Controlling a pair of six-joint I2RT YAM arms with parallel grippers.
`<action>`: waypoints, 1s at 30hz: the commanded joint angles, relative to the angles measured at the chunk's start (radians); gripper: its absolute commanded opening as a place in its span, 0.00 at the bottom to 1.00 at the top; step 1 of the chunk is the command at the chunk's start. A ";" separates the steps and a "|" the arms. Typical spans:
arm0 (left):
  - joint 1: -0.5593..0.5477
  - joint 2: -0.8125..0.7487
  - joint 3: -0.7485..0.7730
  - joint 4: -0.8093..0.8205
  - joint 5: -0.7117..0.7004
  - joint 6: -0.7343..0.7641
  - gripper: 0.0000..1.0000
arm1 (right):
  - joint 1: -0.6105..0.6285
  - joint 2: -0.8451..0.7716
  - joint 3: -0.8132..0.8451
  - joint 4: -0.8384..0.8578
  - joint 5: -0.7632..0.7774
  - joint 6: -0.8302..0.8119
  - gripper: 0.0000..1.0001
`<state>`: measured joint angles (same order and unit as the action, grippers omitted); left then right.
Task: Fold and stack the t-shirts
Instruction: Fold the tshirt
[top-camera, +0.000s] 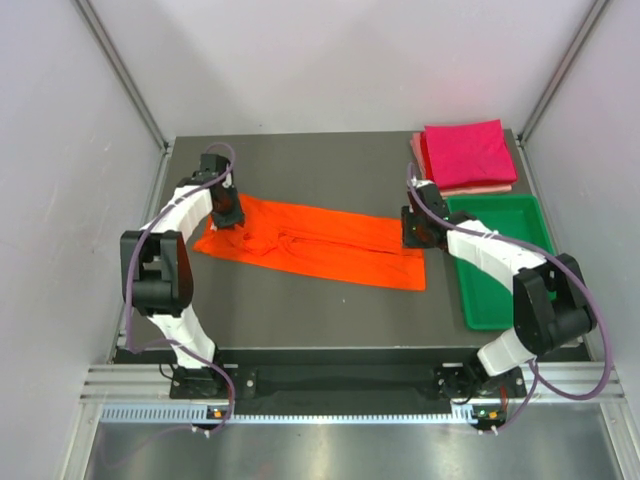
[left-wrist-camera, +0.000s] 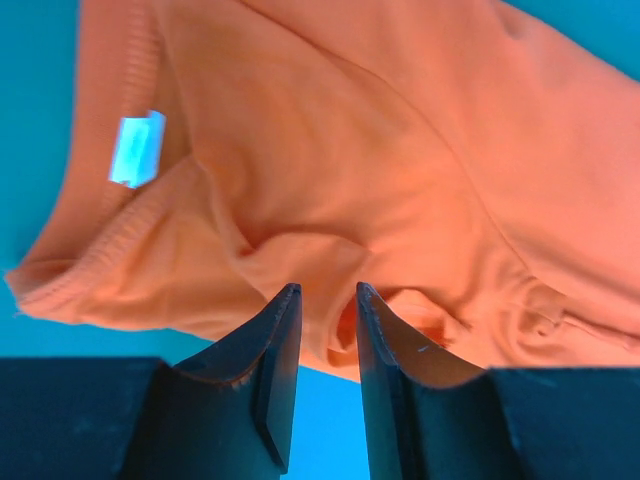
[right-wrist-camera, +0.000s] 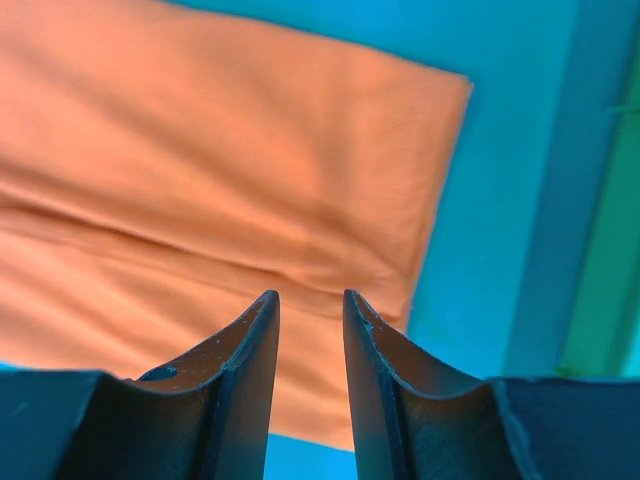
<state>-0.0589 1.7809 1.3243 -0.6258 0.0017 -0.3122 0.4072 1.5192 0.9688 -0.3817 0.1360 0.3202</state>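
The bright orange t-shirt (top-camera: 315, 245) lies on the dark table, folded lengthwise into a long strip. My left gripper (top-camera: 226, 212) is low over its collar end; in the left wrist view (left-wrist-camera: 326, 290) its jaws stand a narrow gap apart over a bunched edge of the orange cloth (left-wrist-camera: 380, 150), near the white label (left-wrist-camera: 136, 148). My right gripper (top-camera: 413, 232) is over the hem end; in the right wrist view (right-wrist-camera: 311, 295) its jaws stand a narrow gap apart above flat cloth (right-wrist-camera: 200, 160). The folded magenta t-shirt (top-camera: 465, 152) lies on the pale pink one (top-camera: 487, 188) at the back right.
A green plastic tray (top-camera: 478, 290) stands on the right side of the table, under my right arm and in front of the folded stack. Grey walls close in the table (top-camera: 300, 310) at the back and both sides.
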 joint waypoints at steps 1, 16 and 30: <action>0.011 0.026 0.042 0.003 0.043 -0.007 0.34 | 0.048 0.001 0.045 0.035 -0.010 0.025 0.33; 0.166 0.072 0.021 -0.003 -0.037 -0.085 0.31 | 0.455 0.306 0.415 0.303 0.043 -0.061 0.33; 0.177 0.077 0.087 0.028 0.121 -0.055 0.31 | 0.545 0.676 0.847 0.193 0.052 -0.026 0.32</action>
<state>0.1303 1.9003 1.3758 -0.6292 0.0650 -0.3756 0.9340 2.1681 1.7248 -0.1623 0.1352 0.2276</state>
